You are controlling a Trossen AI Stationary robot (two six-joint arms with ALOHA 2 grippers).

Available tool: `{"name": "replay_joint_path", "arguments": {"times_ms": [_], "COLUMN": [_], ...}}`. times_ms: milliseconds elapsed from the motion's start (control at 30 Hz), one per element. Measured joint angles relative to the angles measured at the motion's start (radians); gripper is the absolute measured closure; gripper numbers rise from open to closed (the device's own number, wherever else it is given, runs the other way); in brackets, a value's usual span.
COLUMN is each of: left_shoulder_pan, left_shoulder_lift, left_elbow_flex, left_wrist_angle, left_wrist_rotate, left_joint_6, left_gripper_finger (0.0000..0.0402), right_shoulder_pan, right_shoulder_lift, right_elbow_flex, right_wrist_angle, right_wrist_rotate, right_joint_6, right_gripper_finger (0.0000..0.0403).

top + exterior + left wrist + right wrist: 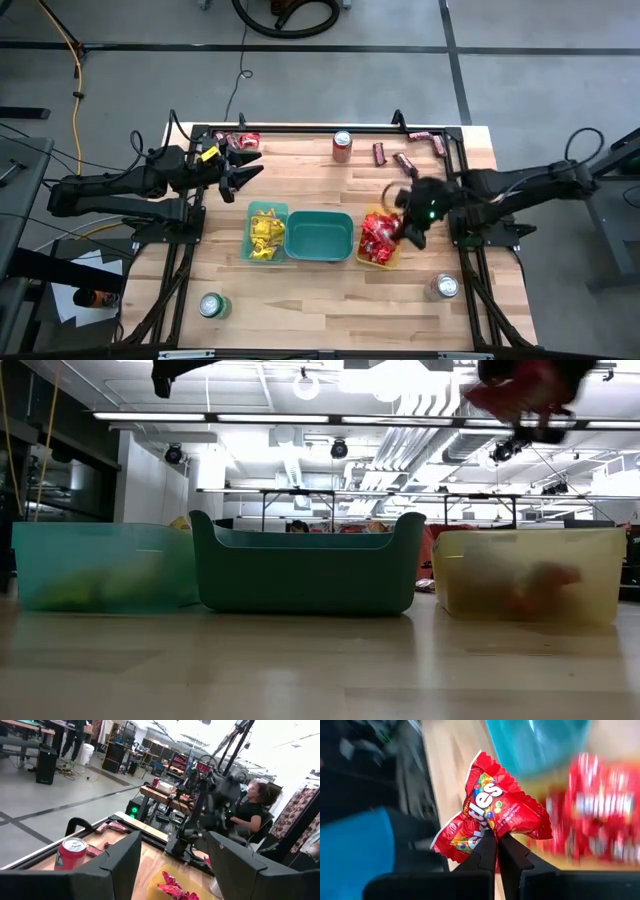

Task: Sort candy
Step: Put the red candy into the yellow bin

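Note:
My right gripper (408, 232) (497, 840) hangs above the yellow bin (392, 262), shut on a red candy packet (502, 807). That bin holds a heap of red packets (376, 238). The pale green bin (250, 235) holds yellow packets (265, 232), and the teal bin (318, 236) stands between the two. Dark brown bars (405, 160) and a few red packets (236, 140) lie along the table's far edge. My left gripper (250, 166) (172, 857) is open above the table's far left part, touching nothing. My right gripper pinches the red packet between its two fingertips (487, 851), at the middle of one long edge (485, 830). The fingers point down and toward the bins. The packet is lifted clear and stands out beyond the fingertips, crumpled, over the yellow bin.
A red can (342, 145) stands at the far edge, a green can (210, 305) near left, a silver can (443, 287) near right. The three bins stand in a row at mid-table (305, 565). A person (255, 805) sits beyond the table's right side.

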Motion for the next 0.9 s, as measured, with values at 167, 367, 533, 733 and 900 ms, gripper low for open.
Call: {"name": "replay_joint_path", "arguments": {"times_ms": [167, 367, 533, 733, 900], "left_shoulder_pan": [0.0, 0.0, 0.0, 0.0, 0.0], "left_shoulder_lift": [0.0, 0.0, 0.0, 0.0, 0.0], "left_elbow_flex": [0.0, 0.0, 0.0, 0.0, 0.0], "left_wrist_angle": [0.001, 0.002, 0.002, 0.002, 0.004], "left_wrist_rotate": [0.0, 0.0, 0.0, 0.0, 0.0], "left_joint_6": [0.001, 0.001, 0.001, 0.001, 0.022], "left_gripper_finger": [0.0188, 0.0188, 0.0188, 0.0188, 0.0188], "right_shoulder_pan": [0.092, 0.103, 0.089, 0.088, 0.057], "right_shoulder_lift": [0.08, 0.176, 0.239, 0.25, 0.238], "right_elbow_flex": [0.0, 0.0, 0.0, 0.01, 0.089], "right_wrist_angle": [-0.074, -0.056, -0.06, -0.098, -0.137], "right_wrist_rotate": [0.015, 0.094, 0.134, 0.129, 0.138], "right_joint_6": [0.037, 0.045, 0.036, -0.062, -0.103], "right_gripper_finger": [0.0402, 0.0375, 0.0306, 0.0223, 0.0188]}}
